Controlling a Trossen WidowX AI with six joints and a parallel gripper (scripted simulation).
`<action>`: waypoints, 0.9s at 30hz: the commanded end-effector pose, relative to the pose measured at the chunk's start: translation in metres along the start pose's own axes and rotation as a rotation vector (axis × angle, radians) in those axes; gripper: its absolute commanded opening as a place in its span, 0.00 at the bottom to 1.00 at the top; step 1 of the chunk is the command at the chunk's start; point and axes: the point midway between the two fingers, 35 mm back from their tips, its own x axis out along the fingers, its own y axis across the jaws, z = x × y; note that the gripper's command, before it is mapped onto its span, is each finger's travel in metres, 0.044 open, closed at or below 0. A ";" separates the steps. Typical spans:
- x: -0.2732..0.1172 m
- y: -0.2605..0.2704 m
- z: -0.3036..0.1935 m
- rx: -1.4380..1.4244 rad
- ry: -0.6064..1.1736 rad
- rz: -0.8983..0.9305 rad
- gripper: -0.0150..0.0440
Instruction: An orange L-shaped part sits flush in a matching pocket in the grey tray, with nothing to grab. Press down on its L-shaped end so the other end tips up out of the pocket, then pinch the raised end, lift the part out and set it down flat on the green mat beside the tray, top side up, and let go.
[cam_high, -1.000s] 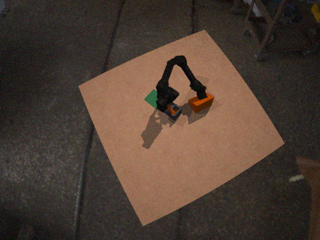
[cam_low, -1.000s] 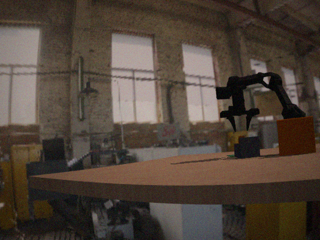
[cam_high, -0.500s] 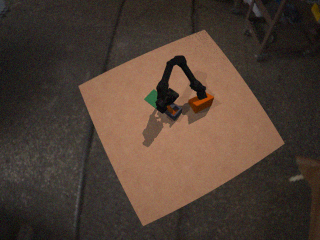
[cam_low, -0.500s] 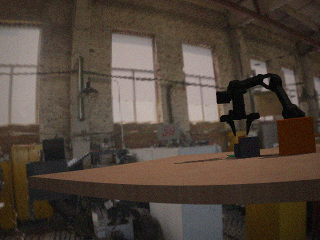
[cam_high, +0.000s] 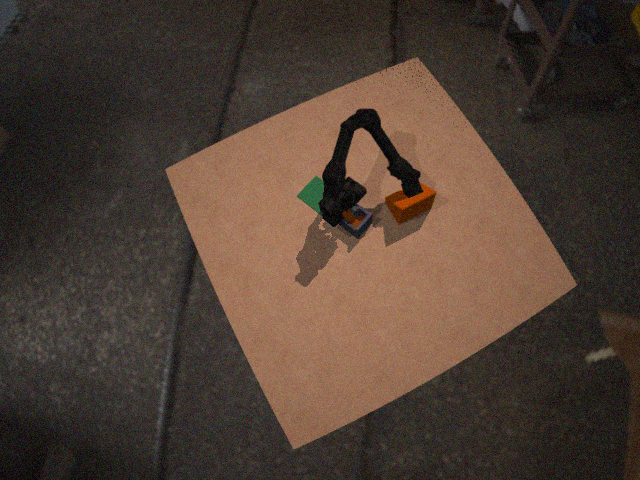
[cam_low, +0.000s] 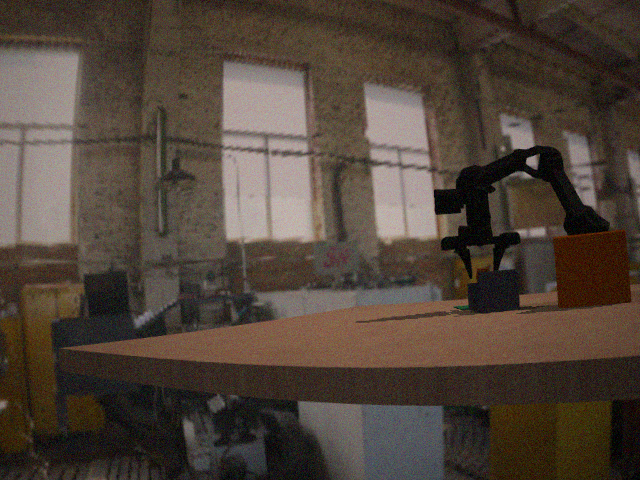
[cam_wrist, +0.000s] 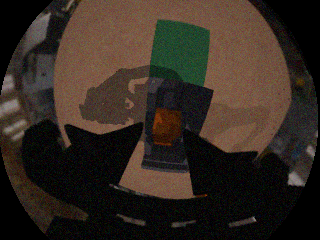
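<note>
The orange part (cam_high: 353, 217) (cam_low: 483, 270) (cam_wrist: 172, 120) is tipped in the grey tray (cam_high: 358, 233) (cam_low: 496, 293) (cam_wrist: 199, 102), with one end raised a little above the rim. The lower end is hard to make out. My gripper (cam_low: 483, 274) (cam_wrist: 163, 128) points straight down and is open, with a finger on each side of the raised end and the tips near rim height. No grip on the part shows. In the top view the arm hides the fingertips. The green mat (cam_high: 311, 193) (cam_low: 461, 307) (cam_wrist: 181, 50) lies flat beside the tray.
The arm's base stands on a large orange block (cam_high: 413, 207) (cam_low: 591, 268), a short way from the tray on the side away from the mat. All stand on the wooden table (cam_high: 392, 320) (cam_low: 310, 343). Arm shadows fall across the table and part of the mat.
</note>
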 end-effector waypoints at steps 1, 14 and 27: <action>0.008 -0.001 0.000 -0.004 -0.004 -0.004 0.73; 0.006 -0.001 0.000 0.000 0.000 -0.002 0.43; 0.006 -0.001 0.000 0.000 0.000 -0.002 0.25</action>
